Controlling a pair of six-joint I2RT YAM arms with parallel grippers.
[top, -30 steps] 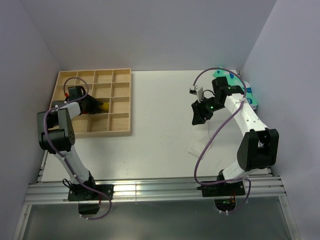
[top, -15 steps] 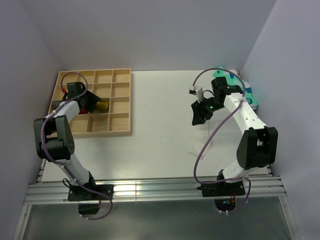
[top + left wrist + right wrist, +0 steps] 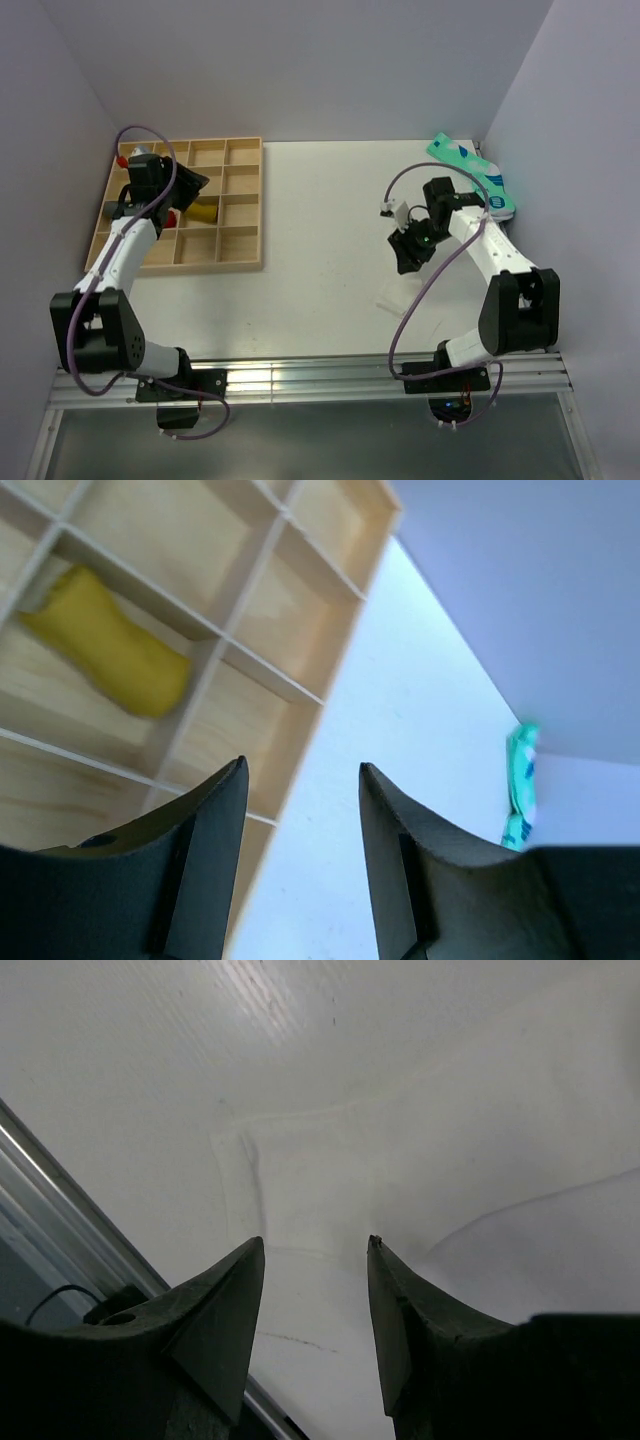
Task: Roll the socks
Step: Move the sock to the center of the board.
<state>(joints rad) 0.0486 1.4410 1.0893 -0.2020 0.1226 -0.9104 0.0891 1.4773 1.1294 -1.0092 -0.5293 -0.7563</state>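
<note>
Aloft, left claw hangs parted above tray.

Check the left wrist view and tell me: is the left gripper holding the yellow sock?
No: the left gripper is open and empty, while the yellow sock lies in a compartment of the wooden tray.

tray: pale wood | yellow sock: soft cloth | table: matt white
</note>
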